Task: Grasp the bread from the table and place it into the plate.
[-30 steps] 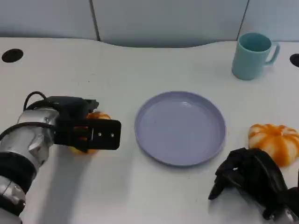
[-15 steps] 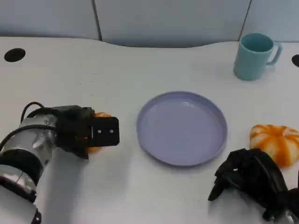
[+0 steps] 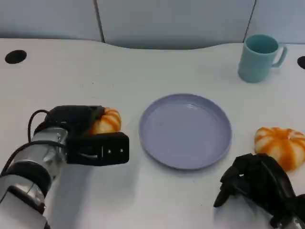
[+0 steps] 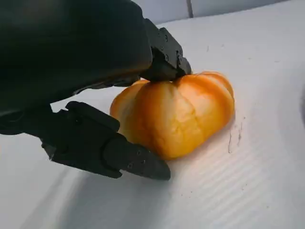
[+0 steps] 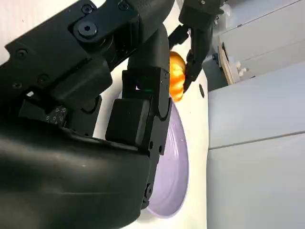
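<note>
An orange, pumpkin-shaped bread lies on the white table, left of the lilac plate. My left hand is at the bread's near side. In the left wrist view the bread rests on the table; one finger touches its top and another finger lies low along its side, not clamped on it. My right hand rests at the front right, fingers curled in and holding nothing. The right wrist view shows that hand and the plate beyond it.
A second orange bread lies right of the plate, just beyond my right hand. A teal mug stands at the back right. A black hole marks the table's far left. Open tabletop lies behind the plate.
My left hand has moved down and turned, so the bread it was covering now shows beyond it. The right hand has stayed put.
</note>
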`<action>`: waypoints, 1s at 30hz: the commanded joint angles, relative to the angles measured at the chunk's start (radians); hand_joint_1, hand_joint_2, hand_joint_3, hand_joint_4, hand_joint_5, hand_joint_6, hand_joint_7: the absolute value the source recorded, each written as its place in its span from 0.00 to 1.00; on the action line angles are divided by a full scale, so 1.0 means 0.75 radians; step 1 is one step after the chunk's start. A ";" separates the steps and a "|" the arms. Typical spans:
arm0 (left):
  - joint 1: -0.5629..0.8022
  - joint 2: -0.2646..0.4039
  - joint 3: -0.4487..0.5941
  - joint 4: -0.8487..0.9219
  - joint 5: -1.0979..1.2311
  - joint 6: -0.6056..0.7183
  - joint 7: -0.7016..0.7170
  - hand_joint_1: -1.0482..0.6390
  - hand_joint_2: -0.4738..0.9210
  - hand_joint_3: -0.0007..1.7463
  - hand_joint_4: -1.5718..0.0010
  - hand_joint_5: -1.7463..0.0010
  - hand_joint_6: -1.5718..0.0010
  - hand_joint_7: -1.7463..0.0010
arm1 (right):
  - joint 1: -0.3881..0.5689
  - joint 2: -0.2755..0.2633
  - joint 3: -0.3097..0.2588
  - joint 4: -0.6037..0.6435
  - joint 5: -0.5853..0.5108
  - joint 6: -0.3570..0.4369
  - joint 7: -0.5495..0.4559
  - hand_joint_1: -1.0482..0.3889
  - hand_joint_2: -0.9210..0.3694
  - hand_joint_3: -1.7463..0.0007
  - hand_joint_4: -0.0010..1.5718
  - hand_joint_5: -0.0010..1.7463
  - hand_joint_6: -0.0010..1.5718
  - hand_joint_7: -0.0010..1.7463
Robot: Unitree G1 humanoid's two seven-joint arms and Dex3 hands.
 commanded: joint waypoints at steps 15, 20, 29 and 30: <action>0.077 0.096 0.060 0.001 -0.027 -0.309 0.539 0.53 0.83 0.54 0.47 0.00 0.60 0.00 | 0.011 -0.024 -0.003 -0.004 0.010 -0.004 -0.014 0.00 0.22 1.00 1.00 0.30 1.00 0.22; 0.045 0.111 0.081 -0.012 -0.034 -0.388 0.591 0.55 0.73 0.62 0.47 0.00 0.59 0.00 | 0.008 -0.023 -0.004 0.001 0.015 -0.001 -0.006 0.00 0.21 1.00 1.00 0.30 1.00 0.22; -0.030 0.113 0.077 -0.085 -0.024 -0.513 0.589 0.53 0.74 0.62 0.45 0.00 0.58 0.00 | 0.010 -0.021 0.002 -0.006 0.008 0.014 -0.020 0.00 0.22 1.00 1.00 0.31 1.00 0.22; -0.040 0.107 0.079 -0.095 -0.031 -0.536 0.562 0.53 0.74 0.62 0.45 0.00 0.57 0.00 | 0.011 -0.022 0.001 -0.007 0.018 0.015 -0.002 0.00 0.23 1.00 1.00 0.31 1.00 0.22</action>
